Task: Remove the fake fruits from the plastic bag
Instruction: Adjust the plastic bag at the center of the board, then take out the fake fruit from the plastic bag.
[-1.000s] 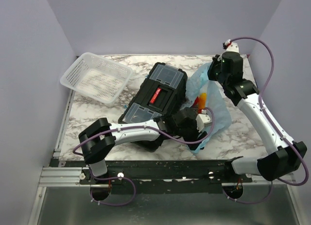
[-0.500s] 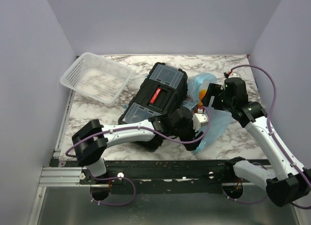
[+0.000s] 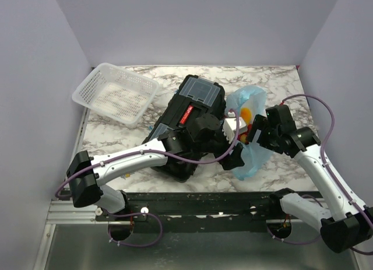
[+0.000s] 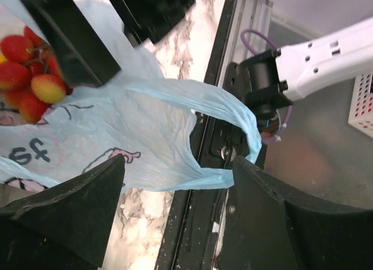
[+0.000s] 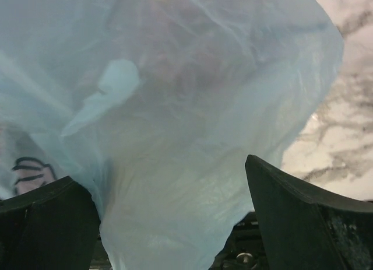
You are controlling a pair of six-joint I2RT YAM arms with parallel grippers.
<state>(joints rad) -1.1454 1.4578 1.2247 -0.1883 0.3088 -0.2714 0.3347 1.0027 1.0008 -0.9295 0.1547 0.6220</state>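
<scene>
The light-blue plastic bag [image 3: 249,156] lies slumped on the marble table, right of the toolbox, its mouth gaping at the back. An orange-yellow fruit [image 3: 247,114] shows in the mouth. In the left wrist view red grapes [image 4: 26,72] lie inside the bag [image 4: 145,124]. My left gripper [image 3: 236,144] is at the bag's left side, jaws open, and a bag handle loop [image 4: 227,115] hangs loose between them. My right gripper [image 3: 256,133] is at the bag's right side, also open. Bag film [image 5: 175,136] fills the space between its fingers [image 5: 309,217].
A black toolbox [image 3: 192,112] lies directly left of the bag, under my left arm. A white mesh basket [image 3: 116,94] sits at the back left. The table's front rail [image 3: 204,200] runs just below the bag. Purple walls close in both sides.
My right gripper came down from the raised bag top toward the front, opened and let go; the bag slumped. My left arm rose and its jaws widened.
</scene>
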